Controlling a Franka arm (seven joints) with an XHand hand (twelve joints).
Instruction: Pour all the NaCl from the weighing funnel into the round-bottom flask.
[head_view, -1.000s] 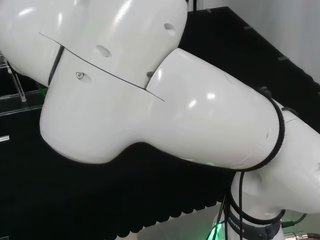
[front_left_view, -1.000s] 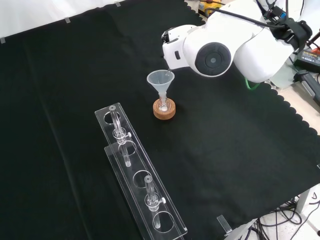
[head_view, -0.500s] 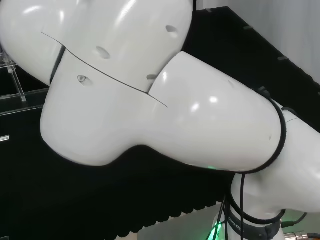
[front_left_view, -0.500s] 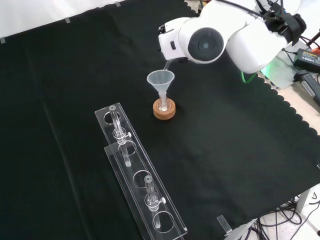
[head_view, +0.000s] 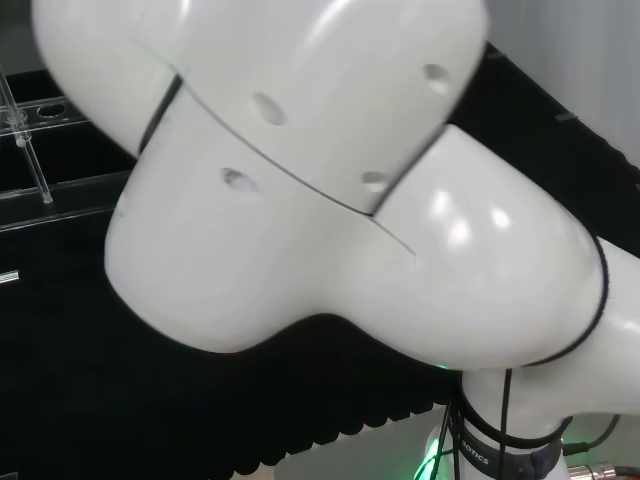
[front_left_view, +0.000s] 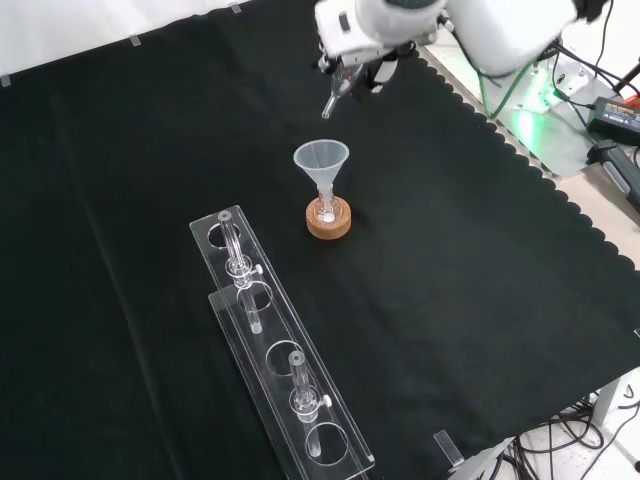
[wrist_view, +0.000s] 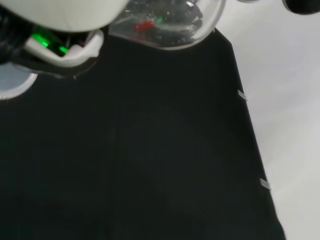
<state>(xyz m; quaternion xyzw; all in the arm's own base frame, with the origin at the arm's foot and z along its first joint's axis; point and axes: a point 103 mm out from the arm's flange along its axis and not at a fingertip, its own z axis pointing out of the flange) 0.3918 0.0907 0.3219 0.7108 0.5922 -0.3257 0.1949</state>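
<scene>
In the front view a clear plastic funnel (front_left_view: 321, 159) stands in the neck of a small round-bottom flask (front_left_view: 325, 211) on a cork ring (front_left_view: 340, 226). White grains show at the flask's bottom. The hand (front_left_view: 362, 62) hangs above and beyond the funnel, near the view's top. Its dark fingers are curled round the glass weighing funnel (front_left_view: 329, 101), whose thin stem slants down toward the plastic funnel but ends well above its rim. In the wrist view the weighing funnel's clear bulb (wrist_view: 167, 22) shows close beside a white part of the hand (wrist_view: 62, 42).
A long clear rack (front_left_view: 272, 345) with tubes and round holes lies nearer than the flask and to its left in the front view; its end (head_view: 35, 150) shows at the head view's left. The arm's white links (head_view: 330, 190) loom large in the head view. The cloth's scalloped edge (front_left_view: 545, 180) runs at the right.
The arm has risen and drawn back toward the front view's top. The weighing funnel's stem has lifted off the plastic funnel's mouth and now hangs well above it.
</scene>
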